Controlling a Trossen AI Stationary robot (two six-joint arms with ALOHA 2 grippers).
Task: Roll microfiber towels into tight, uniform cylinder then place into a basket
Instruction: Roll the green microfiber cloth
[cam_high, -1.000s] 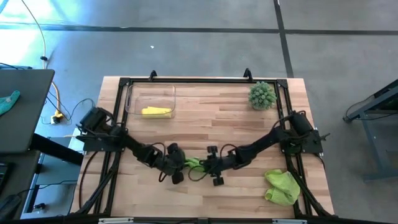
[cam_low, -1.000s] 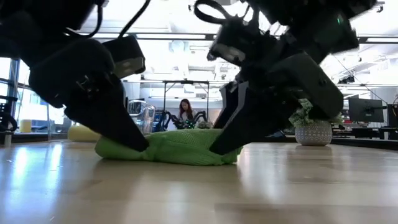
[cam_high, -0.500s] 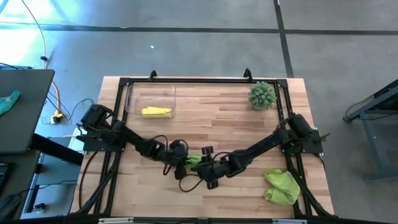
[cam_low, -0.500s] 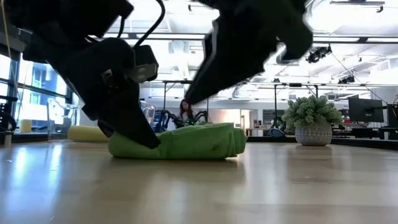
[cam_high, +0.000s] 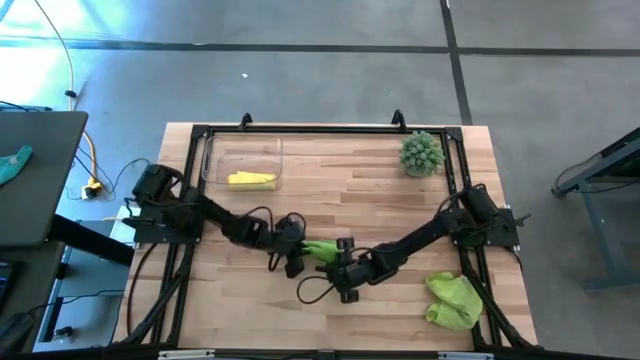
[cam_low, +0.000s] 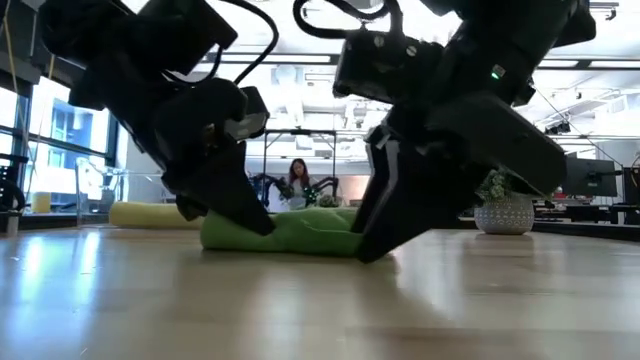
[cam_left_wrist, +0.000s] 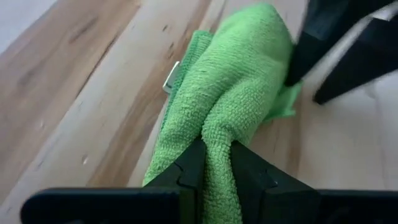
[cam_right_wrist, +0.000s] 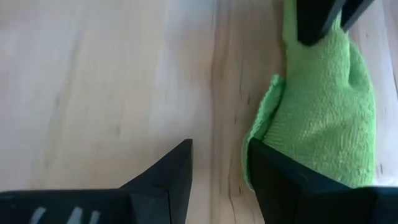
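A light green towel (cam_high: 320, 248), loosely rolled, lies on the wooden table (cam_high: 380, 200) near its middle. My left gripper (cam_high: 297, 258) is shut on the roll's left end. My right gripper (cam_high: 338, 262) stands open at the roll's right end, with bare wood between its fingers (cam_right_wrist: 217, 149). A pale yellow towel roll (cam_high: 250, 180) lies in the clear basket (cam_high: 212, 160) at the far left. A second green towel (cam_high: 452, 300) lies crumpled at the near right. My left gripper pinches a raised fold of the green towel's left end (cam_left_wrist: 216, 140) between its two fingers, which slant down from the table's left. The roll lies on the table (cam_low: 300, 232). My right gripper rests the outer side of one finger (cam_right_wrist: 273, 171) against the roll's right end (cam_right_wrist: 261, 134), slanting down from the right. Nothing sits between its fingers.
A spiky green plant in a pot (cam_high: 422, 152) stands at the far right corner. A black frame (cam_high: 300, 130) runs around the table's edges. In the low view a person (cam_low: 298, 178) shows in the room far behind the table.
My left gripper has gone toward the table's right and a little toward its far edge, dragging the green roll along the table. My right gripper lifted off the roll's right end, then came back down against it. The roll now looks shorter and more bunched.
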